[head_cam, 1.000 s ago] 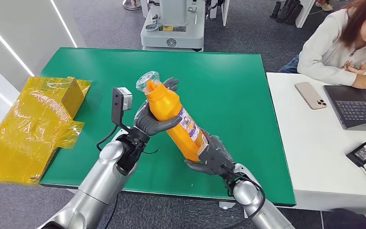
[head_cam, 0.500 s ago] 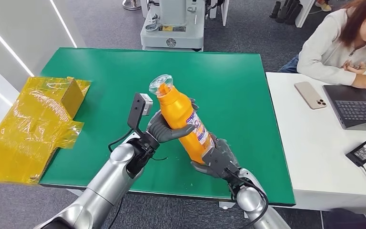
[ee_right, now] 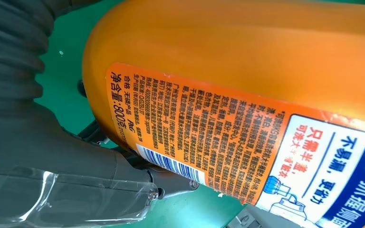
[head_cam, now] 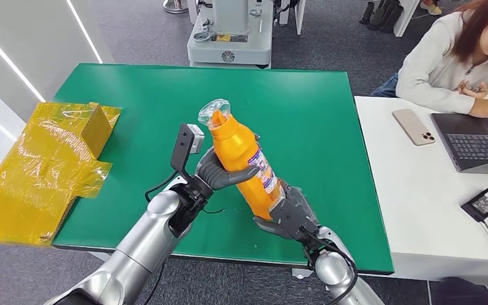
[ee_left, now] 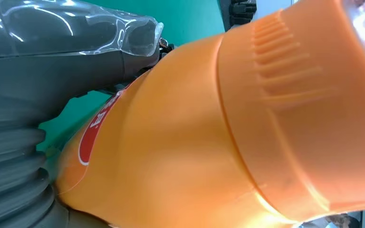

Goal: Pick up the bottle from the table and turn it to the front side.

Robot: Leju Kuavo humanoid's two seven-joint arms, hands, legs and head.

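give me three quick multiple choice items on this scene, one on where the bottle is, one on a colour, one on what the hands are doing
1. Where is the orange bottle?
A. lying on the white desk
B. held up above the green table
C. inside the yellow wrapped box

2. What colour is the bottle's cap?
A. clear
B. black
C. red

3. What are the hands doing?
A. both hang open
B. one holds the phone
C. the left hand grips the bottle's upper body and the right hand holds its base

Answers:
1 B, the head view shows it tilted in both hands over the table.
2 A, the cap is see-through with the orange nozzle inside.
3 C, fingers wrap the bottle's middle, and the right hand cups the bottom end.
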